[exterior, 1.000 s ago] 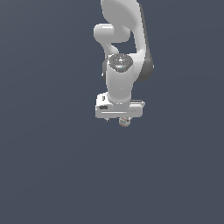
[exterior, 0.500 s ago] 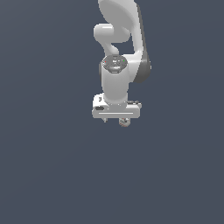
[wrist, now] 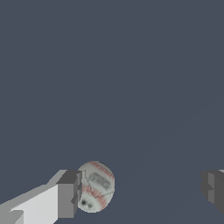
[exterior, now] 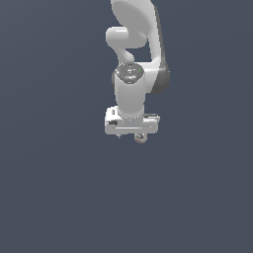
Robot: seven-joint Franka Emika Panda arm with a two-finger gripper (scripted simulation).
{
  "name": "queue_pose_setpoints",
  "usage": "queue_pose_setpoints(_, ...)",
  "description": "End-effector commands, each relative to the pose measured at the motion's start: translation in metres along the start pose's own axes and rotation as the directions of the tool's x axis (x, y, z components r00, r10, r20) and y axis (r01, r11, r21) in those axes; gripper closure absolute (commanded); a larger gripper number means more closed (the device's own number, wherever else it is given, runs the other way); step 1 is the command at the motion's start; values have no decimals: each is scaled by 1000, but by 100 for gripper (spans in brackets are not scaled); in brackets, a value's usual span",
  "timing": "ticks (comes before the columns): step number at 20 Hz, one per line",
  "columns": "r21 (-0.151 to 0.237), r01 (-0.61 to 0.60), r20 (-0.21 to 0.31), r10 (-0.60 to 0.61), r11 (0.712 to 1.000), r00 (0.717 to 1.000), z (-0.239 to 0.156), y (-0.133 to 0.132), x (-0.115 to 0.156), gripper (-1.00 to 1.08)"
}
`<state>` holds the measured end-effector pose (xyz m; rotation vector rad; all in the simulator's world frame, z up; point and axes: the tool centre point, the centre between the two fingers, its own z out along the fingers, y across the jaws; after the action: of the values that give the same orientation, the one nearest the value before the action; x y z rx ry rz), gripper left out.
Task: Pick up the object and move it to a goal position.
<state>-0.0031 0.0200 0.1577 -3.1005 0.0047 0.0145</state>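
Note:
The object, a small white ball with red stitch lines (wrist: 97, 187), lies on the dark grey floor right beside one grey fingertip (wrist: 70, 193) of my gripper (wrist: 141, 190). I cannot tell whether they touch. The other fingertip (wrist: 212, 187) stands far from the ball, so the jaws are wide apart and hold nothing. In the exterior view the white gripper (exterior: 131, 134) hangs low, pointing down. The ball (exterior: 141, 139) peeks out under its edge on the exterior view's right, only its top hidden by the hand.
The floor (exterior: 59, 188) is a flat, plain dark grey all around. The white arm (exterior: 132, 59) rises straight above the gripper. No goal marker shows in either view.
The arm and gripper have shifted slightly toward the exterior view's left. The ball stays where it was, under the gripper's right edge.

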Motion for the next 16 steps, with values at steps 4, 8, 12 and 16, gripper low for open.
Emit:
queue_pose_setpoints(4,-8,84,1,-84,996,996,9,-7,-8,-92)
queue_pose_setpoints(8,-15,180,2,-180,984,984,18,-14,-18,-92)
queue_pose_setpoints(12,-24,304,5,-304,952,953,30,-24,-32,-92)
queue_pose_setpoints(16,-31,431,10,-431,902,902,43,-35,-48,-92)
